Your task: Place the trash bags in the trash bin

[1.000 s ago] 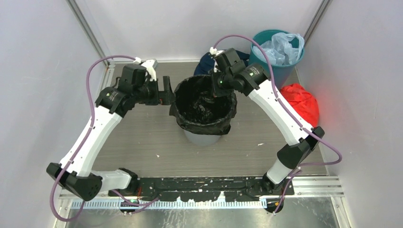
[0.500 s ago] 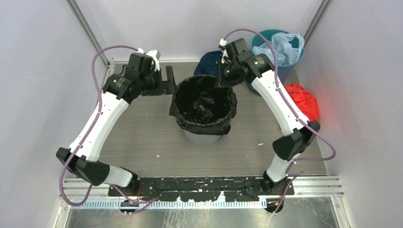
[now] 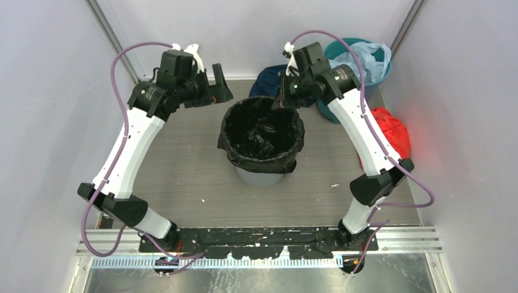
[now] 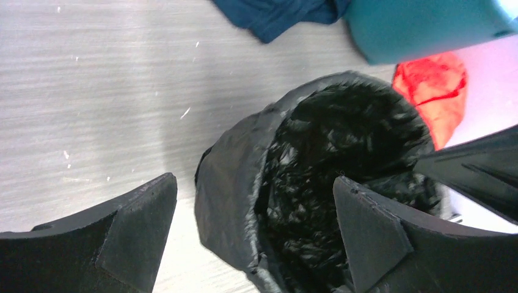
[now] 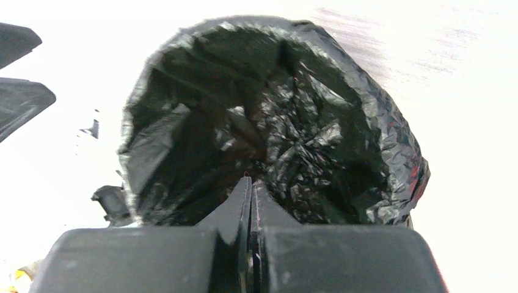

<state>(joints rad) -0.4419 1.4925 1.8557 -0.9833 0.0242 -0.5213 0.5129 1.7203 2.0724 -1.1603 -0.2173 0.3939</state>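
Observation:
The grey trash bin stands mid-floor. The black trash bag lines it, its mouth open and its edge folded down over the rim. My left gripper hangs open, above and behind the bin's left side, touching nothing. In the left wrist view the bag's left edge lies below, between the spread fingers. My right gripper is shut over the bin's far right rim. In the right wrist view its tips meet above the crinkled bag interior, with nothing seen between them.
A teal bin holding a pale blue bag stands at the back right. A red cloth bundle lies beside it, and a navy cloth lies behind the grey bin. Walls close in on three sides.
Both arms have lifted and drawn back from the bin's rim. The left gripper moved from the left rim toward the back; the right gripper rose from inside the mouth to above the far rim.

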